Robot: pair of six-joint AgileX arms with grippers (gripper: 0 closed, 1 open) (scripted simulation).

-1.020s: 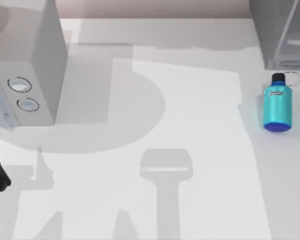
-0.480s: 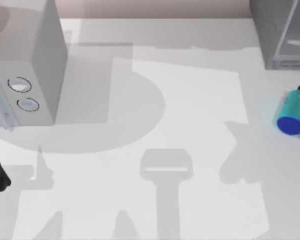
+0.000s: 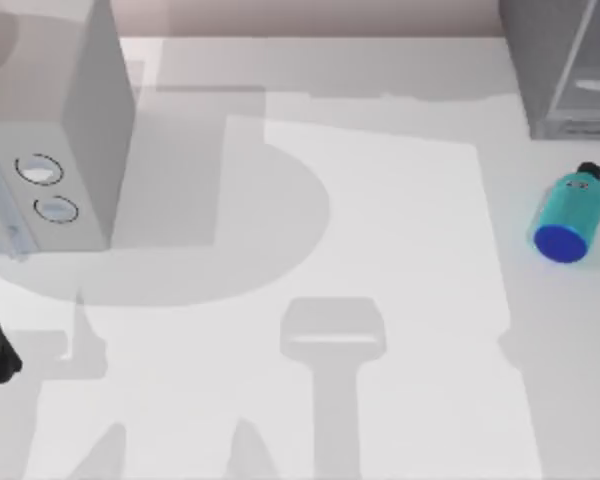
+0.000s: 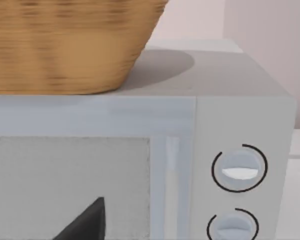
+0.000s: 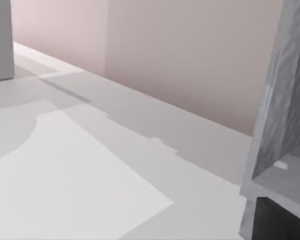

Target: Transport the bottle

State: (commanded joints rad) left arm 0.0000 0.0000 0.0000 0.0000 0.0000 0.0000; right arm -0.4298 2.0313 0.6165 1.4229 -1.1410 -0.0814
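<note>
Cyan bottle (image 3: pixel 571 212) tilted near table's (image 3: pixel 380 400) right edge, ungripped.

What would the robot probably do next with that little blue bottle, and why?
Probably bring the right arm over the bottle to grasp it: it sits at the table's right side, tilted with its blue base toward the camera, and nothing is holding it.

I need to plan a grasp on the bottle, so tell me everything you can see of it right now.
The bottle is small and squat, with a cyan body that looks like smooth plastic, a dark blue base and a small black cap bearing a thin loop. In the top view it is tilted, its blue base turned toward the camera and lower left, its cap pointing toward the upper right. It sits near the table's right edge, just below the grey shelf unit. Nothing grips or touches it.
</note>
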